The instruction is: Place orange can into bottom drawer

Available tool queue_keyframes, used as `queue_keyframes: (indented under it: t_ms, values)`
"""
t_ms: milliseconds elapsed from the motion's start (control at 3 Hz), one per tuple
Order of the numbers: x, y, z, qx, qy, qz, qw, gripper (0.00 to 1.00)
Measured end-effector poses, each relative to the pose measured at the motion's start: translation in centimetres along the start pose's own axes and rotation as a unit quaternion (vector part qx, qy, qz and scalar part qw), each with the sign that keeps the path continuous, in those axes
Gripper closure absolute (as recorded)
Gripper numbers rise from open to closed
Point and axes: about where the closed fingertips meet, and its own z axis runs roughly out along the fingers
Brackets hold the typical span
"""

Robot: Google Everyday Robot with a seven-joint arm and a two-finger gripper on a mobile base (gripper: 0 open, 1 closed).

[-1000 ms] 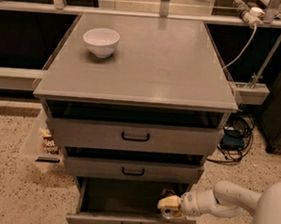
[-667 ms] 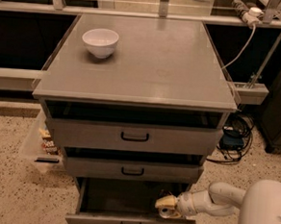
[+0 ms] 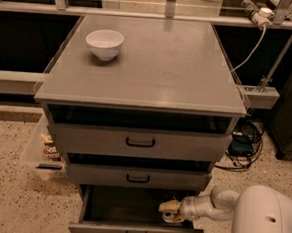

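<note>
In the open bottom drawer (image 3: 128,231), right side, the gripper (image 3: 171,209) sat low with the can (image 3: 170,217) right under it, touching or nearly so. Couldn't tell whether the claw was clamped on the can or already apart. Can was inside the drawer walls, near the front-right corner, apparently at or close to the drawer bottom. To finish well, my read: settle the can upright on the bottom before release, open only enough to free it, then lift and back out to the right, staying clear of the middle drawer (image 3: 137,177) overhead. Main risk looked like tipping the can on exit. Cabinet top (image 3: 164,69) was flat grey, with a white bowl (image 3: 105,44) back left. Speckled floor (image 3: 10,199), a clear bin (image 3: 38,151) of snacks left of the cabinet, cables (image 3: 244,145) at right
</note>
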Motion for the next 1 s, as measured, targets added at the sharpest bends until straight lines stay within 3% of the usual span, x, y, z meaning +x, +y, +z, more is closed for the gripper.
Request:
queue_keyframes:
  t_ms: [667,1000]
  values:
    - [-2.3,-2.1,-0.4,0.015,-0.057,0.021,0.9980,1.00]
    - [-2.8,-3.3,-0.4,0.045,-0.088,0.028,0.9947,1.00]
